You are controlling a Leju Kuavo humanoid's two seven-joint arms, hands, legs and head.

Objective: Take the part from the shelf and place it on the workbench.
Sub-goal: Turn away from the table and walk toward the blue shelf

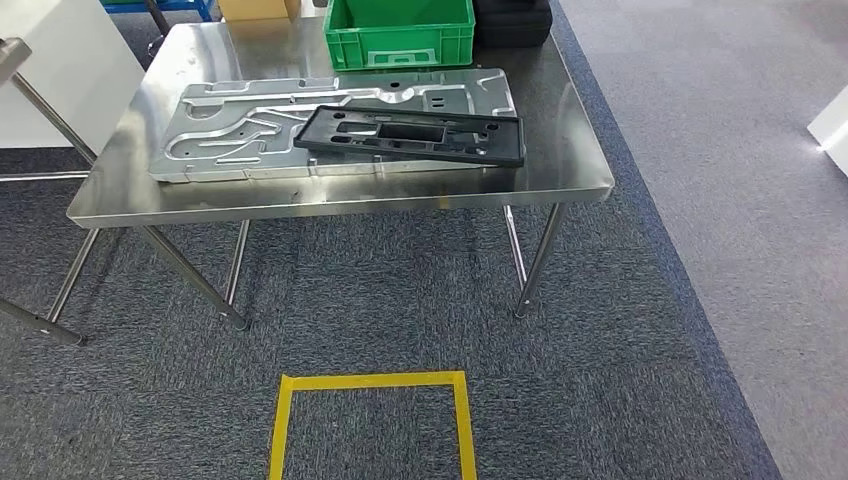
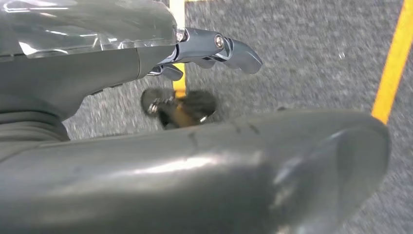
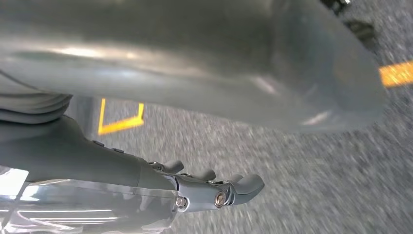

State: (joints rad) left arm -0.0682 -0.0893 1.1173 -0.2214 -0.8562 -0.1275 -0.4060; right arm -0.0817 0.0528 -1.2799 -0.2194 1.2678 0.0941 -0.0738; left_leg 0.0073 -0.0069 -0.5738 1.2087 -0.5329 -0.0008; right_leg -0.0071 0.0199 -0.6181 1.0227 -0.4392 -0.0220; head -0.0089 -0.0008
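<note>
We see the flat black plastic part (image 1: 410, 136), a long frame with cut-outs, lying on the stainless steel workbench (image 1: 580, 150). It rests across the larger embossed silver metal panel (image 1: 240, 125), its long axis running across our view, roughly parallel to the bench's near edge and tilted a little, with its right end close to that edge. The green plastic crate (image 1: 400, 32) stands just behind it.

Both of our hands hang low beside the body, over grey carpet (image 1: 620, 330) marked with yellow floor tape (image 1: 370, 381). The left hand (image 2: 204, 48) holds nothing, its fingers loosely extended and apart. The right hand (image 3: 209, 187) is likewise empty, fingers slightly bent yet separate. Neither touches the part.

The relation that matters: the part lies well ahead of and above both hands, on the far side of the taped square, a touch right of the bench's middle, so we judge the right hand marginally nearer. Since the part already sits on the workbench, we judge the placing done; no shelf appears here, and any further reach would go forward and upward.
</note>
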